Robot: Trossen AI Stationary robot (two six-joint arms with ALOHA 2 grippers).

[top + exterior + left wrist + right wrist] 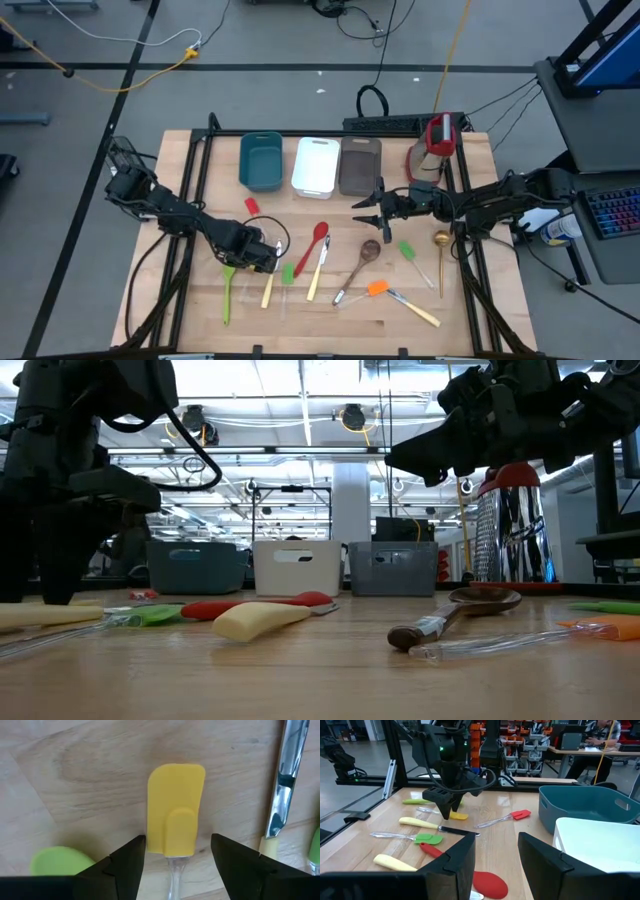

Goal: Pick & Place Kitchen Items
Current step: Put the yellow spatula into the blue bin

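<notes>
A workshop of steel racks and strip lights stretches behind a pale wooden table (330, 320), where slim kitchen utensils lie scattered in front of three trays — a teal tray (261, 161), a white tray (316, 165) and a grey-brown tray (359, 166) — lined up along the far edge, presumably the places the items are bound for.

The left gripper (175, 857) is down at the table over the yellow spatula (176, 810), its fingers spread wide, one on each side of the clear handle just below the blade and closed on nothing yet; the straddle looks like the set-up for a pinch at the neck, where the tool is narrowest. A green spatula (60, 861) lies just beside it on one side and a pale-handled knife (282, 785) on the other, so the approach has little room to spare.

The right gripper (366, 211) hangs above the table in front of the grey-brown tray, its fingers partly apart and empty — waiting, it appears, clear of its partner's work. Below and near it rest the red spoon (313, 245) and the wooden spoon (362, 257), with the orange spatula (378, 288) and the gold spoon (441, 252) farther toward the right edge. All visible utensils remain outside the trays.
</notes>
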